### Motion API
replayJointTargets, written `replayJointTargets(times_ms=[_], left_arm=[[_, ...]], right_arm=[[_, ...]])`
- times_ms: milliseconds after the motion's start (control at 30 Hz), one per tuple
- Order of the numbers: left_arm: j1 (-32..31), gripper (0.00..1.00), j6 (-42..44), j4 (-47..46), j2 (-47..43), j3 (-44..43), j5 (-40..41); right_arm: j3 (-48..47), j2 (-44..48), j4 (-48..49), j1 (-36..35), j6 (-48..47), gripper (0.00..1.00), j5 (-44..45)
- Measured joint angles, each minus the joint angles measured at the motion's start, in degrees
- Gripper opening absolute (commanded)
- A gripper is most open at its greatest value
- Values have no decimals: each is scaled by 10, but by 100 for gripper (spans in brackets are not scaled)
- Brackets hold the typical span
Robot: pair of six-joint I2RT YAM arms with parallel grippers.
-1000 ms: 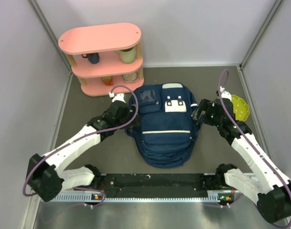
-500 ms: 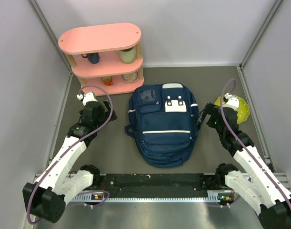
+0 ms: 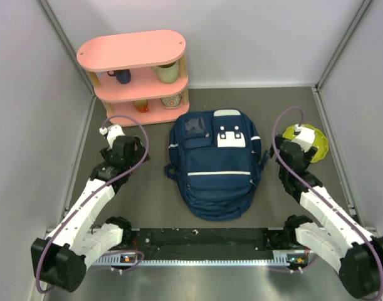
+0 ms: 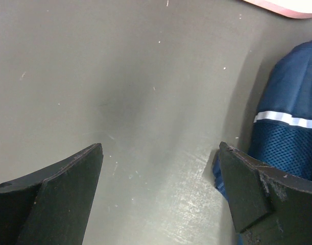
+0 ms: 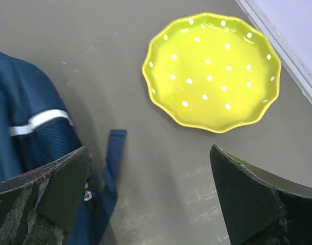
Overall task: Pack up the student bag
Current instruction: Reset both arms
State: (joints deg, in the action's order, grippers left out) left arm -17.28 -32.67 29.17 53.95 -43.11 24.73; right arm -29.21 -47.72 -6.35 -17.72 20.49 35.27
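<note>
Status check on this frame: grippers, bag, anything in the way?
Left gripper open, empty, beside student bag. Right gripper open, empty, near yellow plate. Bag flat, looks zipped. Nothing on top of it.

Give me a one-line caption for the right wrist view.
Open right claw over the grey table, yellow dotted plate ahead, navy backpack at left.

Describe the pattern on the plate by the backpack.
The plate is lime yellow with white dots; clearest in the right wrist view.
</note>
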Motion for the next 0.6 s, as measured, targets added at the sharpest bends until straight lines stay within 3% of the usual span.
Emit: replayJointTargets(times_ms=[167,400,600], left_arm=[[0,99,14,-5,-29,28,15],[0,99,27,-38,-85,57,30],[0,99,29,-52,-101,66,31]], right_arm=[[48,-73,76,10,-9,99,35],[70,-124,170,72,-37,99,20],[147,-138,350,82,-101,99,-2]])
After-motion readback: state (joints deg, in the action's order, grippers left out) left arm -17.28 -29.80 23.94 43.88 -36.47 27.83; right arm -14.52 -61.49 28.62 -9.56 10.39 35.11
